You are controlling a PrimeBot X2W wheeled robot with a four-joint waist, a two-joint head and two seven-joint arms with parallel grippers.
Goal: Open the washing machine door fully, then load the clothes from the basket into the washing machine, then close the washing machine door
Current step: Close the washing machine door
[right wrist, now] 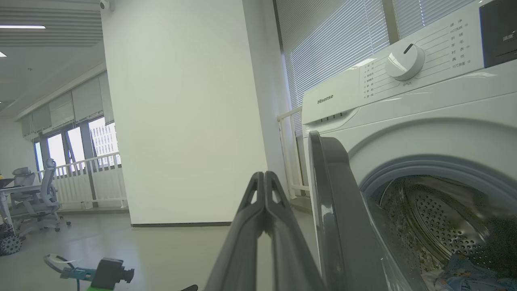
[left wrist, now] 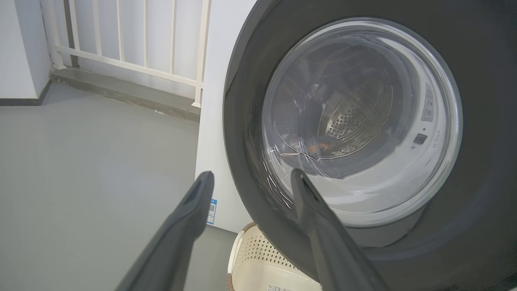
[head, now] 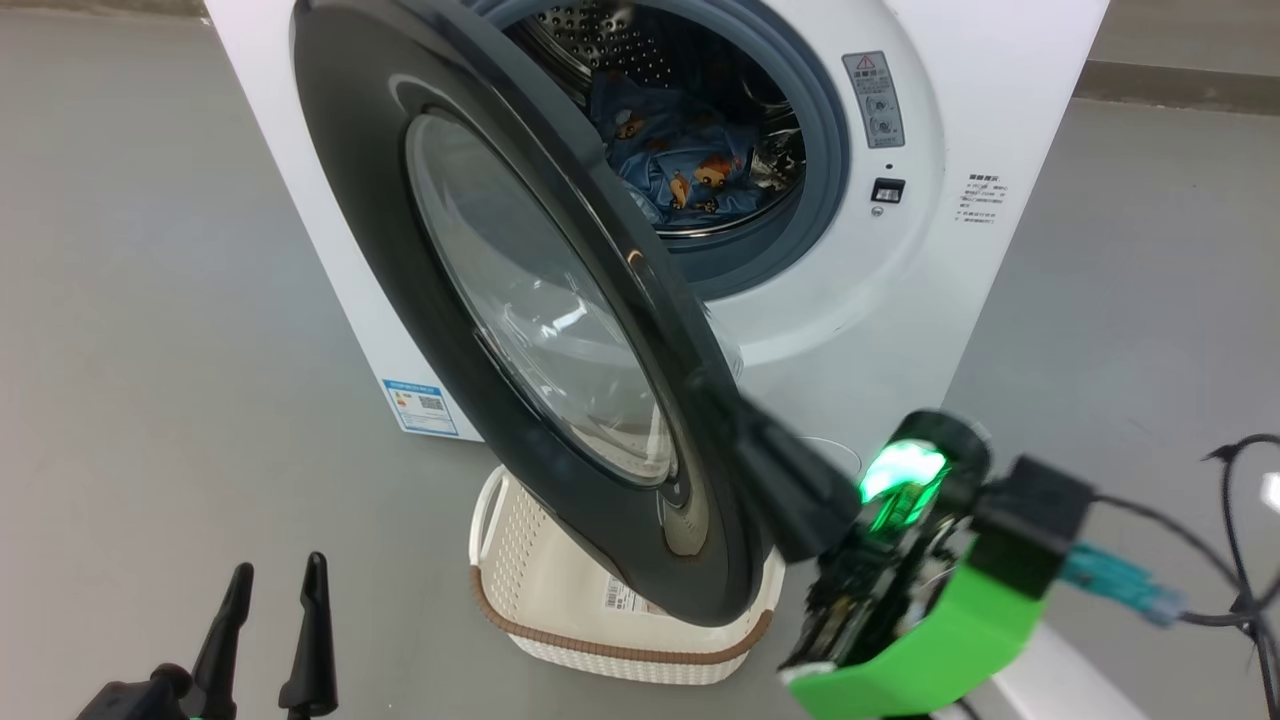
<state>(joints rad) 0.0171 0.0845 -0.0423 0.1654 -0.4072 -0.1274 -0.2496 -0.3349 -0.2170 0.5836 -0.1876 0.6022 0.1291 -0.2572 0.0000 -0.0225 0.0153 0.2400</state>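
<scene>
Office, desk chair, win. blinds, ceiling strip light

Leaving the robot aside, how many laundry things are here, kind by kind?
White boxy front-loading washing machine: 1
Round glossy black glass-windowed door: 1
Cream-white perforated plastic basket: 1
Heap of light blue printed clothes: 1
Total: 4

The washing machine door hides much of the basket; contents cannot be told. The right hand is blurred against the door rim; contact undetermined. The washing machine top is cut off. The label sticker print is illegible.
</scene>
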